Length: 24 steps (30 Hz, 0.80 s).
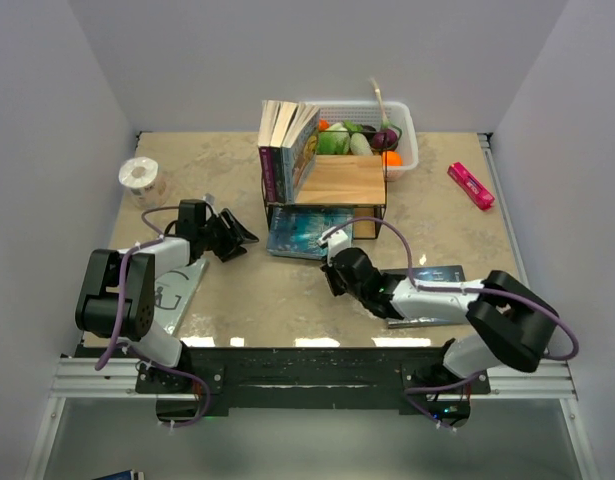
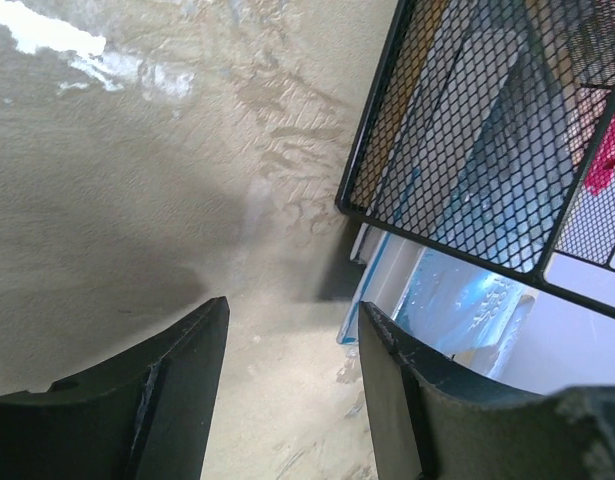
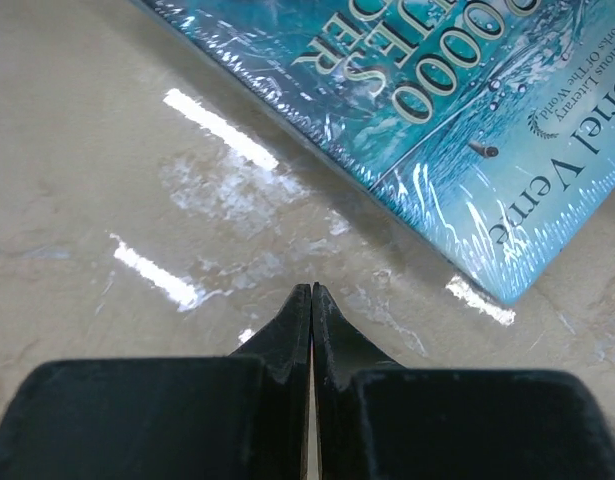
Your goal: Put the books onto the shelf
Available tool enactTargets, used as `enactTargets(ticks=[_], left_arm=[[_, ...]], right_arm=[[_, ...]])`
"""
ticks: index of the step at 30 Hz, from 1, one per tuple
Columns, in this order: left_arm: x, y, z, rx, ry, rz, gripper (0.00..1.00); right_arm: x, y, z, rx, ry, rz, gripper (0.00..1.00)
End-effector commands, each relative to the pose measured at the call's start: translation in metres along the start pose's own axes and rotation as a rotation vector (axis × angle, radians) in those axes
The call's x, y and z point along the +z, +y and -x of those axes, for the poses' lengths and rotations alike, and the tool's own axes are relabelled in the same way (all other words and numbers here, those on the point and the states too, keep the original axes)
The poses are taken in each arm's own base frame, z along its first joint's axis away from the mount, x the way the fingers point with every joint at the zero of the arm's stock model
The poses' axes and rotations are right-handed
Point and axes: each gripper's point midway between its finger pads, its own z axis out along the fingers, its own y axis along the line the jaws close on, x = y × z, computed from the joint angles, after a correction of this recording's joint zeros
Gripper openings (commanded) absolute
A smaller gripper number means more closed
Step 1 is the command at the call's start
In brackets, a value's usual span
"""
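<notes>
Low over the counter [image 1: 277, 295], the right gripper [image 3: 312, 290] is shown pressed fully together, with nothing caught between its jaws. Its tips are aimed at bare counter, near the edge of a teal book [image 3: 437, 90] but apart from it. The teal book [image 1: 307, 230] is laid flat, cover up and glossy, with its far part inside the lower tier of the shelf [image 1: 342, 182]. A dark book [image 1: 437, 272] is seen lying flat beneath the right forearm.

The shelf is a black wire frame with a light wooden board. Several standing books [image 1: 284, 145] are kept upright at the left end of that board, their cream page edges fanned slightly at the top.

To the left of the shelf, the left gripper [image 1: 237, 238] is held with its jaws spread and nothing between them. From its wrist camera, the left gripper [image 2: 294, 305] is seen above bare counter, with the mesh side of the shelf [image 2: 467, 150] and a corner of the teal book [image 2: 457, 300] just beyond.

Behind the shelf, a white basket [image 1: 407, 140] of vegetables is placed. A pink object [image 1: 470, 185] is seen well apart, near the right wall.
</notes>
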Motion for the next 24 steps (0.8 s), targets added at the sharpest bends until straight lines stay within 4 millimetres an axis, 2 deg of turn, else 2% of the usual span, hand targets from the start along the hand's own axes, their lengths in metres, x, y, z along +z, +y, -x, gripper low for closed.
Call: enactTargets(ticks=[1,2,3,10,15,24], left_arm=[[-0.004,-0.002,0.005,0.008,-0.034,-0.019,0.59],[-0.004,-0.001,0.004,0.009,-0.031,-0.018,0.59],[-0.004,-0.001,0.005,0.008,-0.033,-0.017,0.59],[-0.004,-0.001,0.005,0.009,-0.029,-0.02,0.59],[-0.002,-0.003,0.006,0.011,-0.024,-0.028,0.59],[-0.001,-0.005,0.005,0.013,-0.016,-0.037,0.59]], right_arm=[[0.022,-0.002,0.045,-0.001,-0.12,-0.076,0.0],[0.027,0.0,0.052,0.001,-0.126,-0.079,0.0],[0.034,0.001,0.046,-0.001,-0.106,-0.085,0.0],[0.057,0.003,0.06,0.037,-0.123,-0.128,0.0],[0.065,0.003,0.064,0.068,-0.123,-0.152,0.0],[0.073,0.005,0.087,0.127,-0.165,-0.18,0.0]])
